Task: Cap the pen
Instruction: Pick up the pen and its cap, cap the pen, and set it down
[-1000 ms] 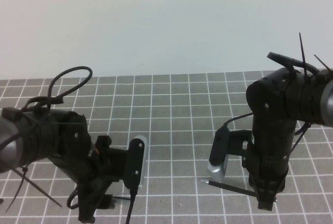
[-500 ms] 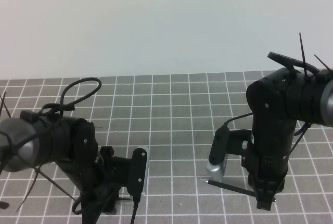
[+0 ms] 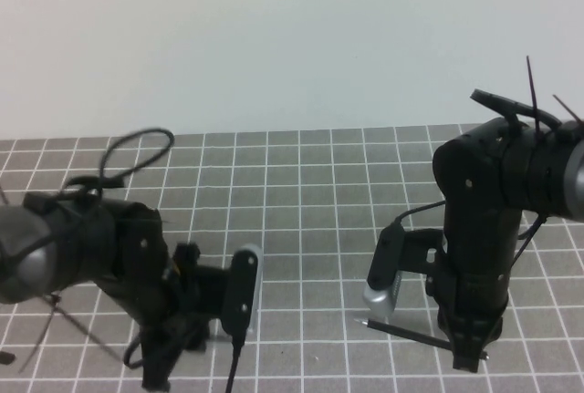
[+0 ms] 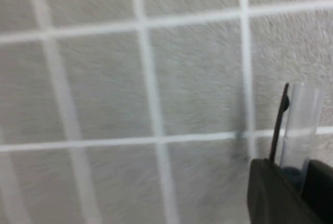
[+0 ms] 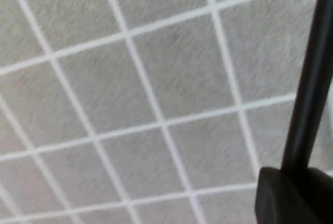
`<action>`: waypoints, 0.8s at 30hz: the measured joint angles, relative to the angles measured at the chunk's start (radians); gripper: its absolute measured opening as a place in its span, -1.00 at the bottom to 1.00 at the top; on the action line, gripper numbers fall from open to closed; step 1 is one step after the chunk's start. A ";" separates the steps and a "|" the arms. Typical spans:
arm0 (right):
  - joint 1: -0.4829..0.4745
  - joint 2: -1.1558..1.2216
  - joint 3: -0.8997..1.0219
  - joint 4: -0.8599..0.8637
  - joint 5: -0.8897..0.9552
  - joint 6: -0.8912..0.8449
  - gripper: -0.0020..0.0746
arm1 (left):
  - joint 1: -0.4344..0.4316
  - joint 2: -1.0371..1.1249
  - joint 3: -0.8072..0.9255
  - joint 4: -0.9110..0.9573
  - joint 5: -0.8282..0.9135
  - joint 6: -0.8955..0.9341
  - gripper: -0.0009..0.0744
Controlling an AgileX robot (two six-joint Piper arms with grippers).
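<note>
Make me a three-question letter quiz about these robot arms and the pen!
1. Where is the thin black pen? A in a cup; B in the right gripper, low at the right; C on the wall.
2. What colour are the lines on the grey grid mat? A red; B white; C blue.
3. The clear plastic pen cap is: A on the pen; B broken; C off the pen, pinched in the left gripper, low at the left.
Answers: B, its fingers clamp the pen's end; B, white grid; C, the left wrist view shows it alone between that gripper's fingers.
</note>
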 joint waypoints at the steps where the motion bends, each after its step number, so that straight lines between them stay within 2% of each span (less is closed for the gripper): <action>1: 0.000 -0.002 -0.005 0.014 0.020 0.000 -0.96 | 0.000 -0.016 0.000 0.007 -0.008 0.000 -0.97; 7: 0.000 -0.040 -0.034 0.104 0.163 0.000 -0.96 | 0.000 -0.176 0.000 0.041 -0.042 0.000 -0.97; 13: 0.000 -0.094 -0.034 0.281 0.219 0.024 -0.96 | 0.000 -0.348 0.015 0.053 -0.036 0.002 -0.97; 19: 0.000 -0.128 -0.034 0.425 0.219 0.039 -0.96 | 0.000 -0.533 0.146 0.045 -0.069 0.050 -0.97; 24: 0.036 -0.130 -0.034 0.456 0.219 0.081 -0.96 | 0.000 -0.703 0.320 -0.027 -0.203 0.153 -0.97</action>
